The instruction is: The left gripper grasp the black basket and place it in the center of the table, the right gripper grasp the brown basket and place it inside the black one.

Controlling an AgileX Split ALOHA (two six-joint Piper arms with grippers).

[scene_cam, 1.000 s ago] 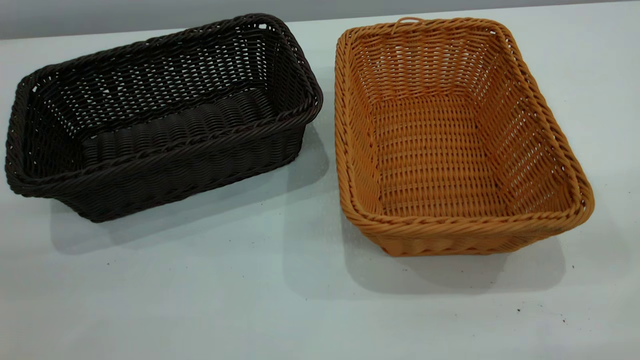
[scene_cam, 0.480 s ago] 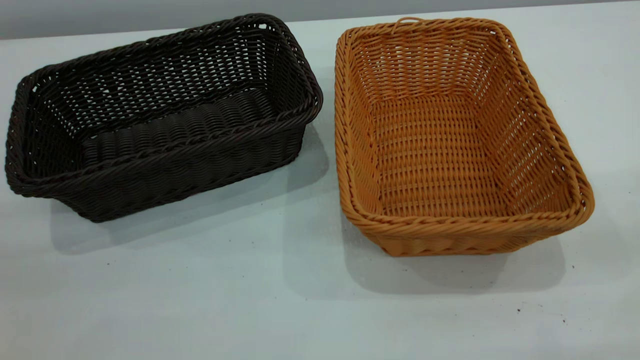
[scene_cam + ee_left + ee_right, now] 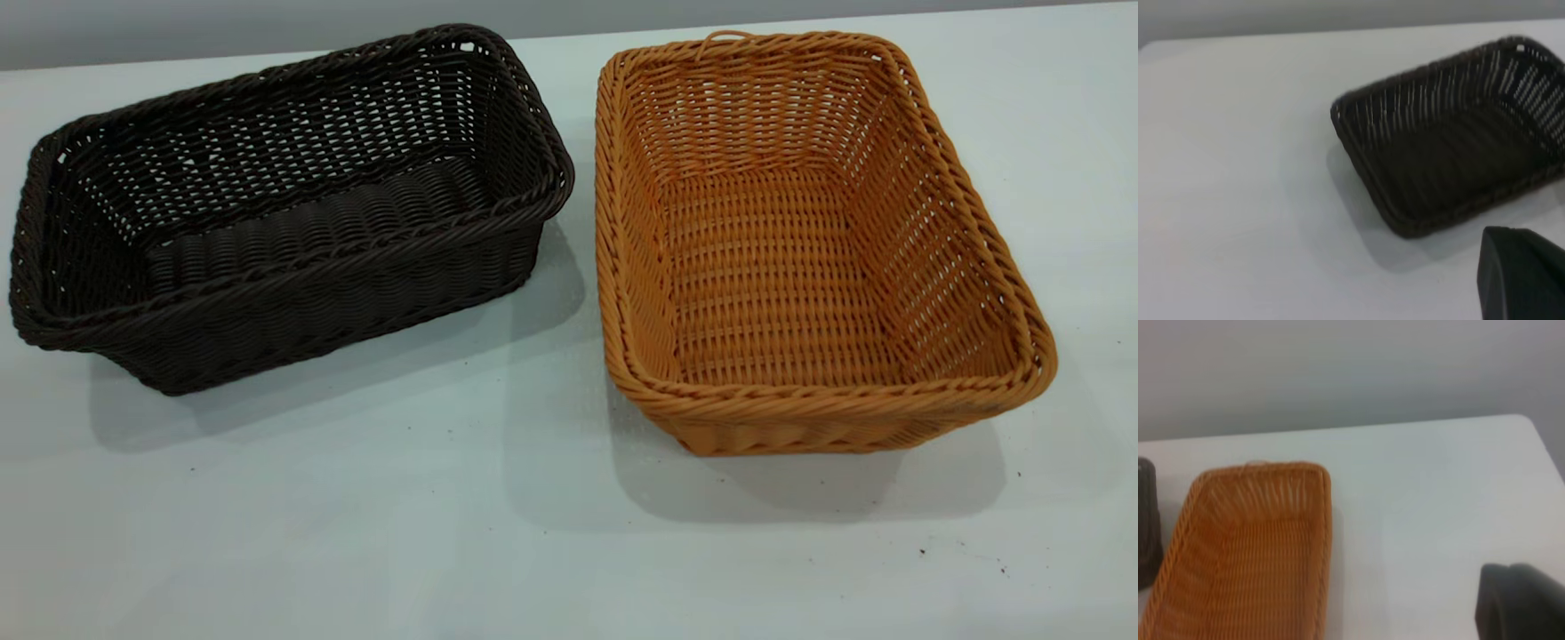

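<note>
black basket and brown basket sat apart (2, untouched); gripper states couldn't be told; a shallow rim grasp might slip.

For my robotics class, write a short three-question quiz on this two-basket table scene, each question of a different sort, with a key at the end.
1. True or false: the brown basket already sits inside the black basket.
2. Multiple choice: in the exterior view, the black basket lies A) left of the brown basket, B) right of it, C) stacked on it.
3. Fill the gap: both baskets rest on the ____, holding nothing.

Key
1. False: they stand side by side, apart.
2. A.
3. table.

Neither arm appears in the exterior view; each wrist view shows only a dark edge of its own gripper, away from its basket.
</note>
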